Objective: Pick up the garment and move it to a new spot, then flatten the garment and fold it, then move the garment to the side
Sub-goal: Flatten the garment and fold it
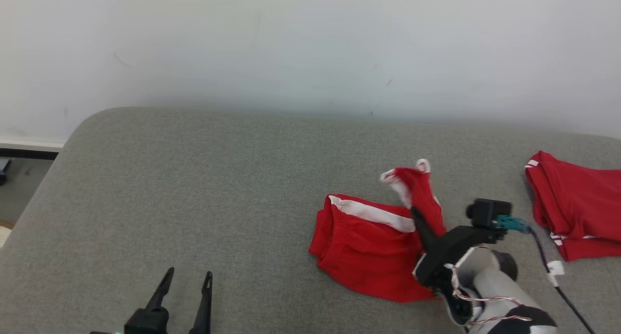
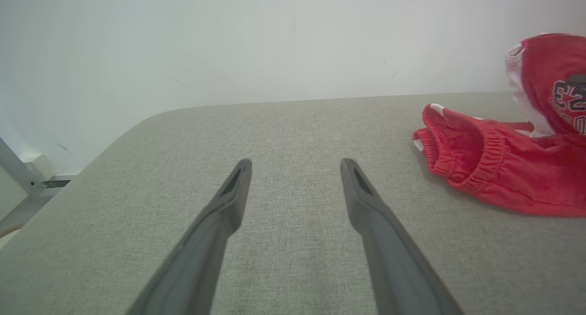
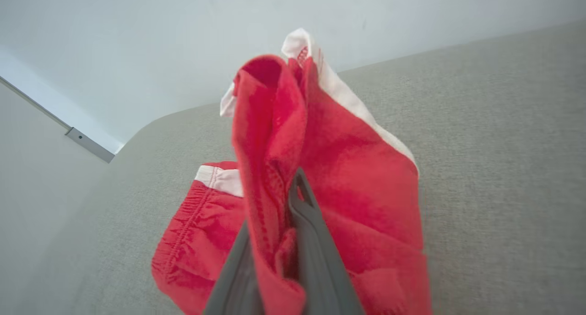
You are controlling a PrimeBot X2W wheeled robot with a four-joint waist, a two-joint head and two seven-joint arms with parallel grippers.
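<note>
Red shorts (image 1: pixel 368 246) with a white side stripe lie right of centre on the grey padded bench (image 1: pixel 194 178). One part is raised in a peak, pinched in the closed right hand (image 1: pixel 418 217). The cloth looks light, soft and floppy, and is probably best gripped at the elastic waistband or a hem. The left hand (image 1: pixel 189 273) hangs wide and empty near the front edge.

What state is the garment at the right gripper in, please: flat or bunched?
Neither, partly folded: right gripper holds part of the garment raised; the rest lies fairly flat.
</note>
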